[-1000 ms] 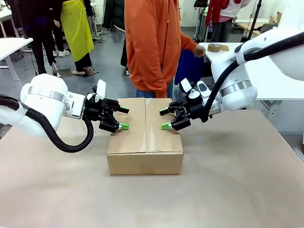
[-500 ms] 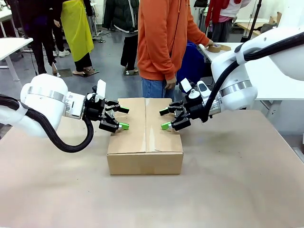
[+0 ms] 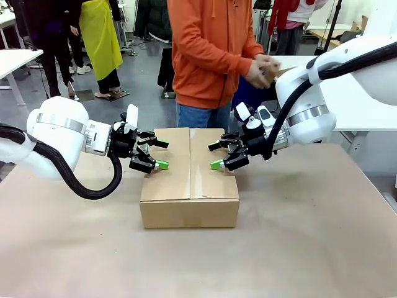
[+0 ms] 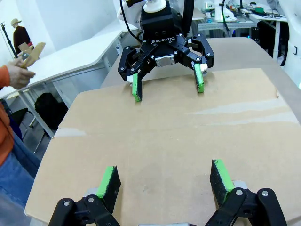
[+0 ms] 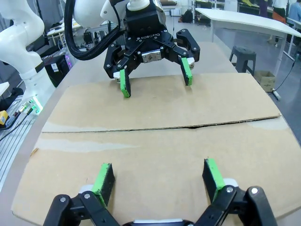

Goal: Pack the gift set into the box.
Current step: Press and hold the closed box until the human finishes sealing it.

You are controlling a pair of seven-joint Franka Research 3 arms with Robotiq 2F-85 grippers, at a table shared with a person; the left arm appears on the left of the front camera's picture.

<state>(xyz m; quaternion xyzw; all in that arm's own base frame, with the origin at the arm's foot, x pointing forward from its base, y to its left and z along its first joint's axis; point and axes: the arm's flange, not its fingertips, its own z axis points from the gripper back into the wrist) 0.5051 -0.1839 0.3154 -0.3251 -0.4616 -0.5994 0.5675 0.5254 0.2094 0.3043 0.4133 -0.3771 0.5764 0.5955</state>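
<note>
Both grippers spread wide over a box with its flaps down

The box (image 3: 189, 177) sits mid-table with its top flaps folded flat and meeting at a seam; the left gripper (image 3: 157, 154) hovers at its left edge and the right gripper (image 3: 214, 156) at its right, each with green pads apart and pinching nothing. No gift set can be seen, so it may already be inside. To finish well, I'd press evenly along the seam — both sides together — so neither flap springs up. "ROBOTIQ" reads on the gripper bodies; the cardboard is plain. The person (image 3: 211, 56) across the table holds something small.
</note>
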